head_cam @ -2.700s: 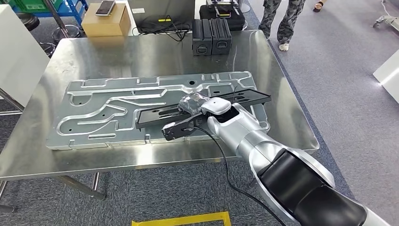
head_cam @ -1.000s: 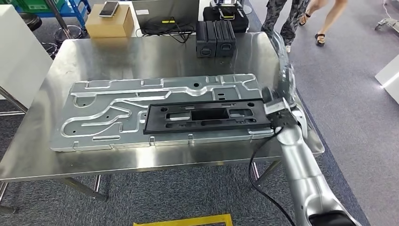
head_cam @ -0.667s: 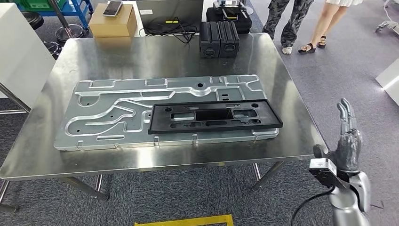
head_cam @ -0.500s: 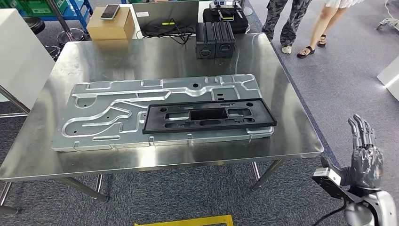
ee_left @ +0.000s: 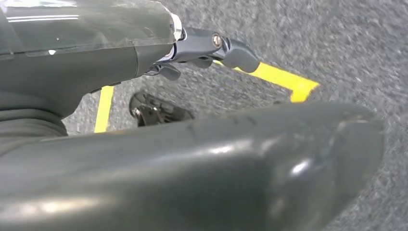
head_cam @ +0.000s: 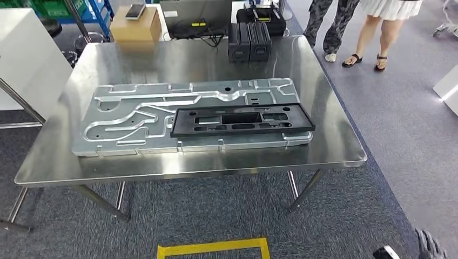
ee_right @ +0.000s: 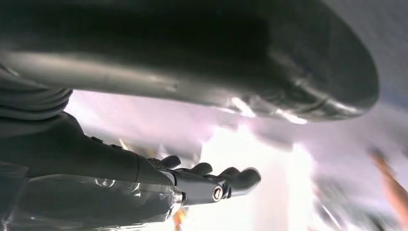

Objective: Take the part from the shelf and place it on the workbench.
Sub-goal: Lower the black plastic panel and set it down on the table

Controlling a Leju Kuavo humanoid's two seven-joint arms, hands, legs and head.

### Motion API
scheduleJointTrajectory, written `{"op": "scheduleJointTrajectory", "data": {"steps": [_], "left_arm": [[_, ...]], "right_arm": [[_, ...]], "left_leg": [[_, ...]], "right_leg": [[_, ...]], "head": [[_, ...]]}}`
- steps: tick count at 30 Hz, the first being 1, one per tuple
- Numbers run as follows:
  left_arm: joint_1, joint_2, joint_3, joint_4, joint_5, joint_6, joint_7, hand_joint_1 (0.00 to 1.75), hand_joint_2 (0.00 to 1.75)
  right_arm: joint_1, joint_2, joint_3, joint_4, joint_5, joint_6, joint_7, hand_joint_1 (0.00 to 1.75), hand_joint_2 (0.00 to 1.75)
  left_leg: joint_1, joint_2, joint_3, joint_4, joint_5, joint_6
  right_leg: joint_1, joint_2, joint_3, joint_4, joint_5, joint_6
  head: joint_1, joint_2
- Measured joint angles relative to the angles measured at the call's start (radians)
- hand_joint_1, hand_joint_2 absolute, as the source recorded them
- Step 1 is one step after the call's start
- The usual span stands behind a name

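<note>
The black plastic part (head_cam: 243, 120), a long flat frame with cut-outs, lies flat on the big machined aluminium plate (head_cam: 135, 116) on the steel workbench (head_cam: 162, 59). Nothing touches it. My right hand (head_cam: 429, 247) hangs low at the bottom right of the head view, well off the bench; its dark fingers (ee_right: 216, 185) are stretched out and hold nothing. My left hand (ee_left: 192, 159) hangs over grey carpet, its fingers (ee_left: 211, 45) apart from the thumb and holding nothing.
Two black cases (head_cam: 249, 40) stand at the bench's far edge. Behind it are a cardboard box (head_cam: 135, 24) with a phone on it and a dark laptop (head_cam: 195, 16). People's legs (head_cam: 378, 32) stand far right. Yellow floor tape (head_cam: 213, 248) lies before the bench.
My right hand has let go of the black part, left it flat on the plate, and dropped away to the right and down. The camera has shifted slightly.
</note>
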Motion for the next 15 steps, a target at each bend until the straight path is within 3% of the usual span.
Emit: {"op": "scheduleJointTrajectory", "data": {"steps": [1,2,5,6,7,8,10,12,13,15], "left_arm": [[0.000,-0.002,0.001,0.000,0.000,0.001,0.000,0.00,0.00],[-0.001,-0.003,0.002,0.000,-0.001,0.002,0.001,0.00,0.00],[0.000,-0.005,0.003,0.000,-0.005,0.003,0.001,0.00,0.00],[0.001,-0.005,0.004,0.000,-0.007,0.003,0.001,0.00,0.00],[0.001,-0.005,0.004,0.000,-0.010,0.003,0.001,0.00,0.00],[0.001,-0.005,0.004,0.000,-0.014,0.003,0.001,0.00,0.00],[-0.001,-0.005,0.004,0.000,-0.021,0.001,0.001,0.00,0.00],[-0.003,-0.004,0.004,0.000,-0.029,-0.003,-0.001,0.00,0.00],[-0.005,-0.004,0.004,0.000,-0.032,-0.004,-0.002,0.00,0.00],[-0.005,-0.004,0.004,0.000,-0.035,-0.006,-0.004,0.00,0.00]], "right_arm": [[-0.005,-0.003,-0.030,0.073,0.011,0.019,0.017,0.00,0.00],[-0.012,-0.005,-0.056,0.140,0.015,0.051,0.039,0.00,0.00],[-0.037,-0.003,-0.127,0.315,0.005,0.197,0.119,0.00,0.00],[-0.045,0.002,-0.146,0.361,0.002,0.247,0.148,0.00,0.00],[-0.052,0.010,-0.163,0.404,0.001,0.295,0.183,0.00,0.00],[-0.057,0.018,-0.178,0.441,0.002,0.339,0.221,0.00,0.00],[-0.069,0.035,-0.200,0.500,0.005,0.411,0.297,0.00,0.00],[-0.083,0.051,-0.213,0.542,0.013,0.459,0.353,0.00,0.00],[-0.089,0.060,-0.217,0.559,0.017,0.474,0.371,0.00,0.00],[-0.096,0.078,-0.224,0.587,0.022,0.489,0.392,0.00,0.00]], "left_leg": [[0.001,0.003,-0.009,-0.004,0.015,0.007],[0.003,0.007,-0.020,-0.010,0.031,0.013],[0.004,0.015,-0.067,-0.013,0.072,0.020],[0.004,0.016,-0.083,-0.012,0.083,0.019],[0.004,0.017,-0.100,-0.009,0.095,0.016],[0.004,0.018,-0.117,-0.004,0.105,0.013],[0.007,0.018,-0.149,0.011,0.121,0.005],[0.006,0.018,-0.168,0.026,0.134,-0.007],[0.006,0.018,-0.172,0.030,0.140,-0.014],[0.006,0.018,-0.175,0.029,0.155,-0.028]], "right_leg": [[-0.002,0.002,-0.005,0.003,-0.011,0.005],[-0.004,0.005,-0.014,0.022,-0.043,0.010],[-0.007,0.008,-0.049,0.189,-0.207,0.021],[-0.008,0.008,-0.052,0.249,-0.234,0.023],[-0.009,0.008,-0.043,0.285,-0.234,0.025],[-0.010,0.008,-0.017,0.288,-0.214,0.026],[-0.011,0.009,0.087,0.187,-0.173,0.026],[-0.008,0.012,0.197,0.038,-0.193,0.017],[-0.005,0.013,0.225,-0.007,-0.209,0.010],[-0.001,0.012,0.226,-0.025,-0.209,-0.007]], "head": [[0.000,0.000],[0.000,0.000],[0.000,0.000],[0.000,0.000],[0.000,0.000],[0.000,0.000],[0.000,0.000],[0.000,0.000],[0.000,0.000],[0.000,0.000]]}}
